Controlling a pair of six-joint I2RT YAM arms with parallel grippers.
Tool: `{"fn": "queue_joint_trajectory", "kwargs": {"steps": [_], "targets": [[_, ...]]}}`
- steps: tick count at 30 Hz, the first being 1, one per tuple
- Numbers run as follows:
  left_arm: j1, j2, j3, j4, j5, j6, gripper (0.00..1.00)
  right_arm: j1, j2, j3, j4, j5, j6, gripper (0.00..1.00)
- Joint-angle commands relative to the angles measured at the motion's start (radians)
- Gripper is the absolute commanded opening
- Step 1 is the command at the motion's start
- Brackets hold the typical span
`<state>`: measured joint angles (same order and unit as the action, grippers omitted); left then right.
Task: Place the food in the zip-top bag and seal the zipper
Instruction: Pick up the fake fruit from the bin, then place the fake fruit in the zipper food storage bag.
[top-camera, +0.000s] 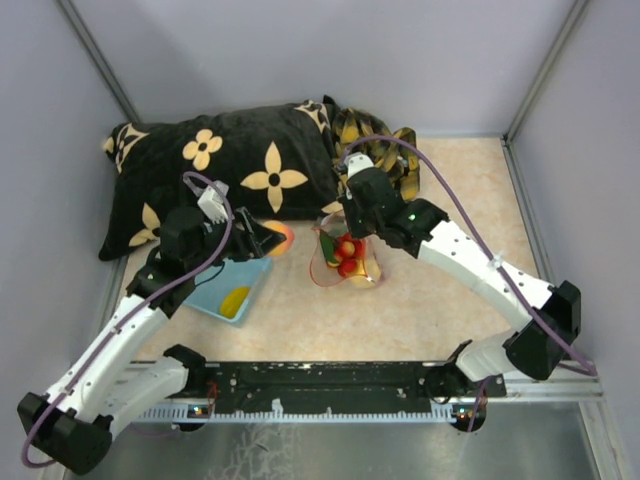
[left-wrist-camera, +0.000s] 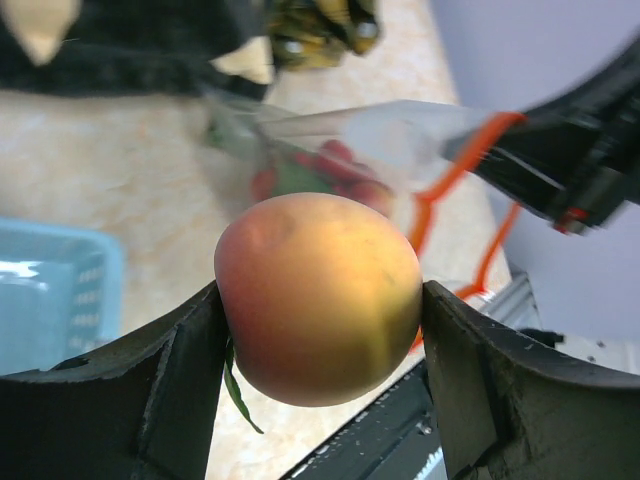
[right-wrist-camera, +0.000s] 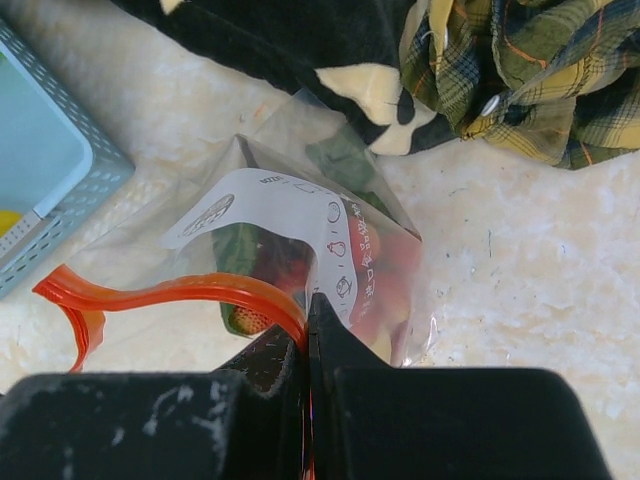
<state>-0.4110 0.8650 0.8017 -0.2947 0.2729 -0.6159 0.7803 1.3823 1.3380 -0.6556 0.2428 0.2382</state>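
Top view: the left end effector (top-camera: 270, 240) grips an orange-yellow round fruit (top-camera: 279, 238) by the far right corner of the light-blue basket (top-camera: 212, 296); a yellow piece (top-camera: 235, 300) lies inside the basket. The zip-top bag (top-camera: 345, 265), holding red berries (top-camera: 346, 250), sits on the counter (top-camera: 440, 300) right of the basket. Left wrist: both fingers (left-wrist-camera: 170, 390) clamp the fruit. Right wrist: the right end effector (right-wrist-camera: 308, 312) is clenched on the zipper (right-wrist-camera: 180, 290), right of the basket

1. Black pillow (top-camera: 220, 170) with cream flowers, at 11 o'clock; plaid cloth (top-camera: 385, 135) touches its right end.
2. Clear bag (top-camera: 345, 262) at centre, with red berries (top-camera: 347, 250) inside; right gripper (top-camera: 348, 226) at its 12 o'clock edge.
3. Blue basket (top-camera: 213, 295) at 8 o'clock of the bag, with a yellow piece (top-camera: 235, 300) inside.
4. Left gripper (top-camera: 272, 238) with an orange fruit (top-camera: 281, 238) at its tip, between basket and bag.
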Motion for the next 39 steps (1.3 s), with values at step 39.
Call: {"fn": "queue_joint_trajectory", "kwargs": {"steps": [39], "targets": [[-0.509, 0.259, -0.049, 0.490, -0.446, 0.190, 0.64, -0.007, 0.003, 0.083, 0.024, -0.103, 0.032, 0.00]]}}
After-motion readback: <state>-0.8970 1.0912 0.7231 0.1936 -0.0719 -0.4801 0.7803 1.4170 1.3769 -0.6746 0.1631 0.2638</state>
